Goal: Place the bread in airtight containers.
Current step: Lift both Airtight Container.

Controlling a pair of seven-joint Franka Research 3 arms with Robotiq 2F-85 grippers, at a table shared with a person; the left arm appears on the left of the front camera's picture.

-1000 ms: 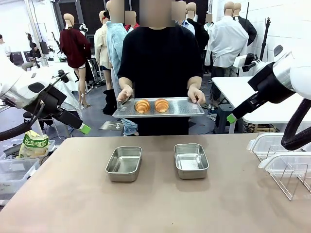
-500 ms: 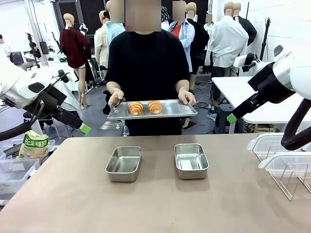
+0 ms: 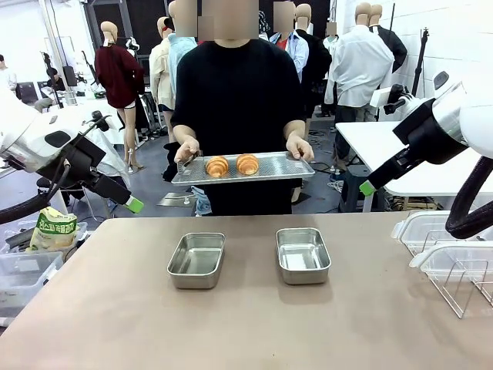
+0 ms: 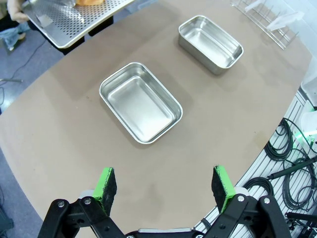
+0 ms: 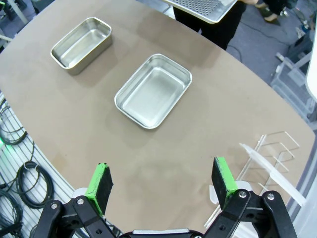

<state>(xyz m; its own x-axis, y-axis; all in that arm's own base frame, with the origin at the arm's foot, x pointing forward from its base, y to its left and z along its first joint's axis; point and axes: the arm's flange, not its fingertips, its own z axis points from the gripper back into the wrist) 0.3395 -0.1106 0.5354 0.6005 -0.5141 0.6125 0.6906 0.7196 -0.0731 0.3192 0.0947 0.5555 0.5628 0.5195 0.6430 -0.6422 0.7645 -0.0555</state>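
Plainly, left gripper (image 4: 162, 173) and right gripper (image 5: 161, 166) gape wide, empty.

Bright even indoor light, soft shadows; wrist views bend at edges.

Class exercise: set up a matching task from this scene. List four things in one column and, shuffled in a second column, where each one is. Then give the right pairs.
Column one
1. bread rolls
2. metal tray
3. steel tins
4. snack bag

Column two
A. held up by the person at the far side
B. standing empty on the table
C. lying side by side on the tray
D. off the tabletop, past its left edge

Pairs: 1-C, 2-A, 3-B, 4-D
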